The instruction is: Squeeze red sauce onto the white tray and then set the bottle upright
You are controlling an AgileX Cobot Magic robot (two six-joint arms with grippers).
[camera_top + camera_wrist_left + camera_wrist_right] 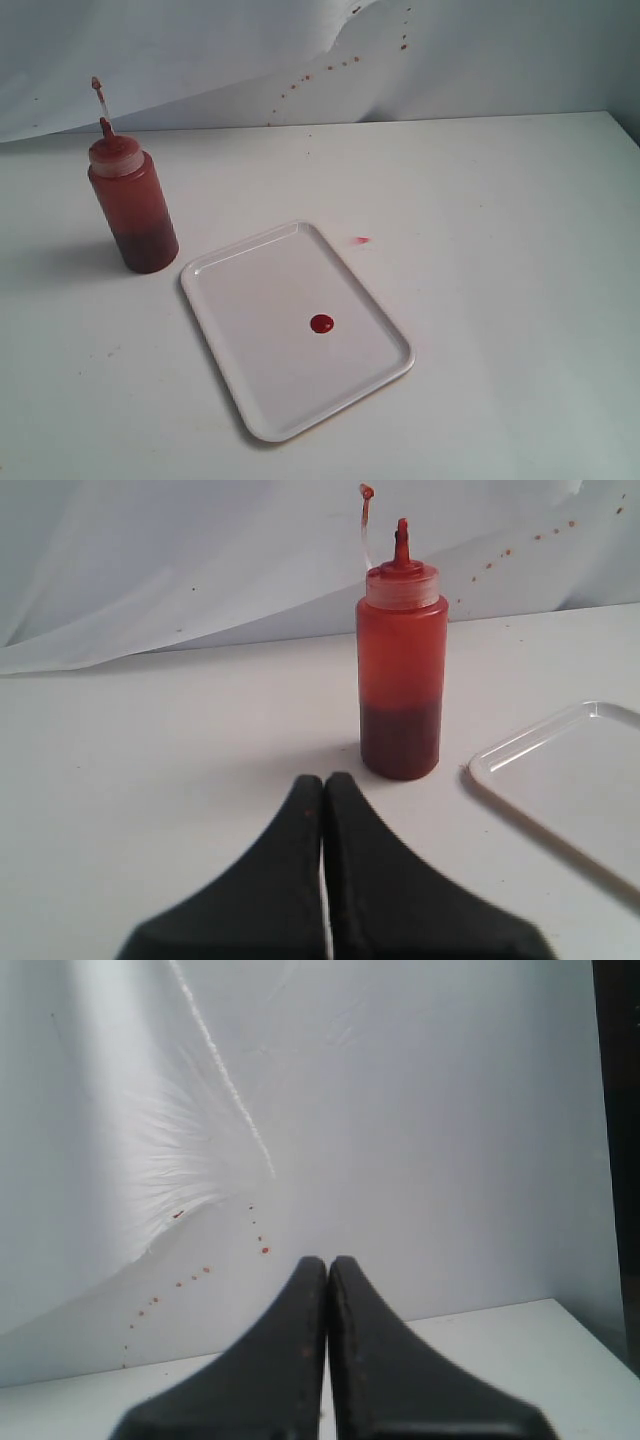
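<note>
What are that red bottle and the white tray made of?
The bottle looks like translucent plastic: a darker band shows through its wall low down. Its cap seems cloudy whitish plastic. The white tray appears smooth, faintly glossy plastic, perhaps melamine, with a moulded raised rim and rounded corners.

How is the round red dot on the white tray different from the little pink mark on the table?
Colour: the glossy dark-red round sauce blob is deep red; the small pale pink smear is faint. Shape: the blob is a neat circle; the smear is a thin streak. Place: the blob sits on the flat white plastic tray; the smear lies on the white table, just outside the tray's rim. Both are small reddish marks.
</note>
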